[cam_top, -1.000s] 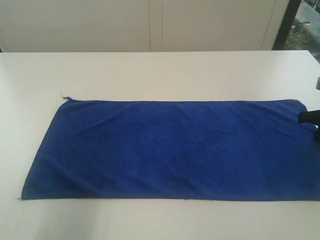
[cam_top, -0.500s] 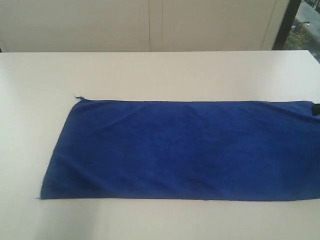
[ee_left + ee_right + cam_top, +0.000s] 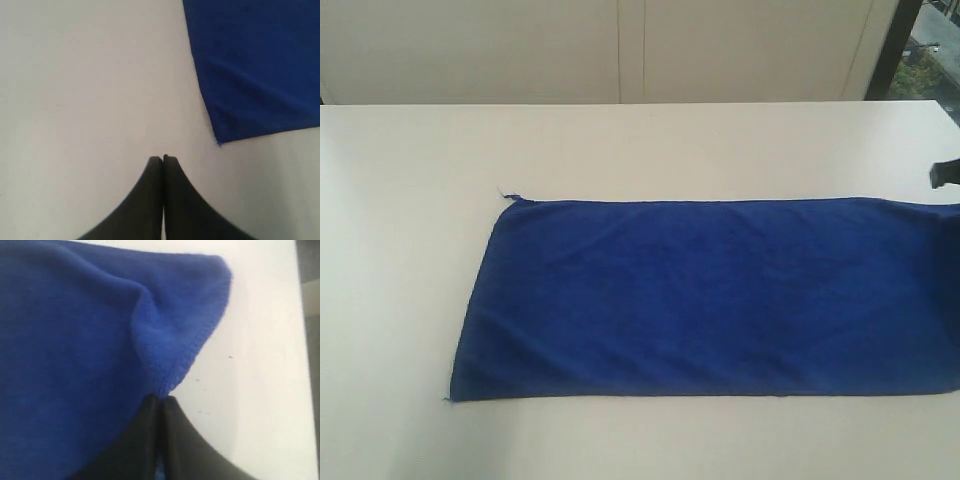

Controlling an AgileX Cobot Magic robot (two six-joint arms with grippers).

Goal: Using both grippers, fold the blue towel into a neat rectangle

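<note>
The right gripper (image 3: 160, 399) has its fingers pressed together and pinches the hemmed edge of the blue towel (image 3: 75, 340) just beside a rounded corner. The cloth bunches into a small ridge at the tips. In the exterior view only a black bit of that arm (image 3: 945, 173) shows at the right border, by the far right end of the cloth.

The left gripper (image 3: 163, 160) is closed tip to tip with nothing between the fingers. It sits over the bare white table (image 3: 75, 75), near a towel corner (image 3: 218, 142) but apart from it.

The cloth lies flat, spread lengthwise from well left of centre rightward and cut off by the right border. A short pale thread (image 3: 505, 192) sticks out at its far left corner. Pale cabinet panels (image 3: 620, 50) stand behind.
</note>
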